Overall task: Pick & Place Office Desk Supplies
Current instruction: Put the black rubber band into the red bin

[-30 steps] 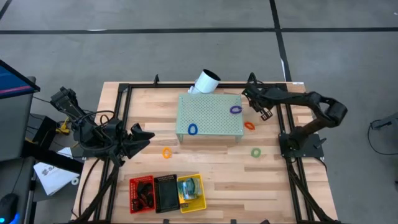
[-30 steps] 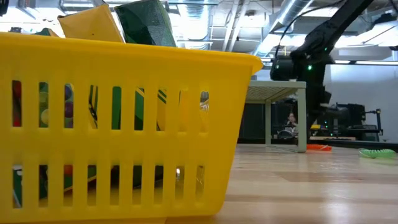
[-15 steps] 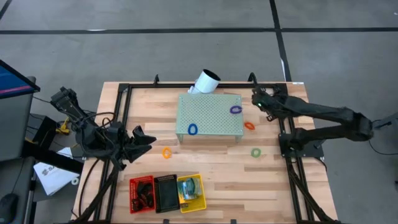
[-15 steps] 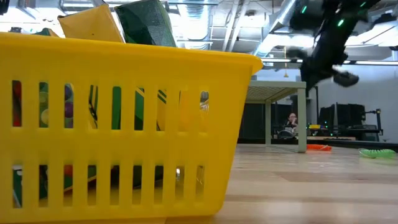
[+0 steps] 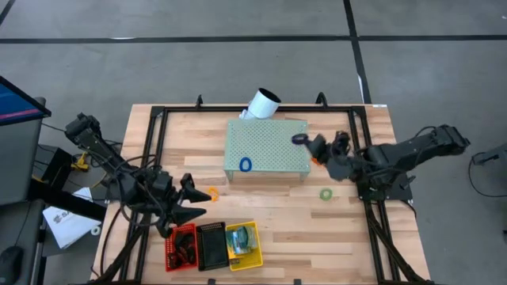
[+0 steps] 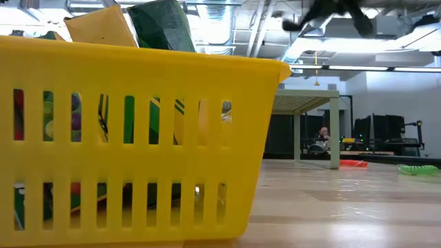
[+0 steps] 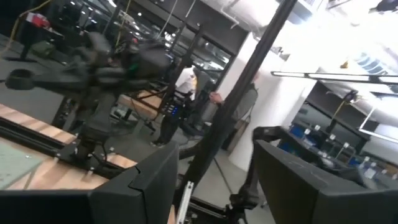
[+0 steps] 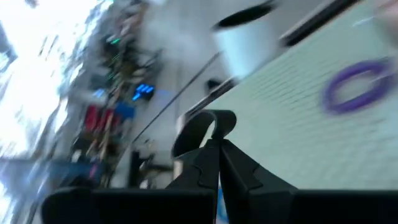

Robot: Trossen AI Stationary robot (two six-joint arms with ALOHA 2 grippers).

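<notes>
Right gripper (image 5: 305,142) closed, holding a black loop, over block's (image 5: 267,148) right edge; purple loop (image 8: 356,86) just beside its fingertips. Left gripper (image 5: 190,207) half open, empty, beside orange loop (image 5: 213,194).

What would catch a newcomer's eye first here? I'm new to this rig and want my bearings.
Probably the yellow basket, filling the low view and sitting at the table's near edge beside a black and a red one. Next, the pale green block mid-table with a blue loop on it, the right gripper shut at its corner.
</notes>
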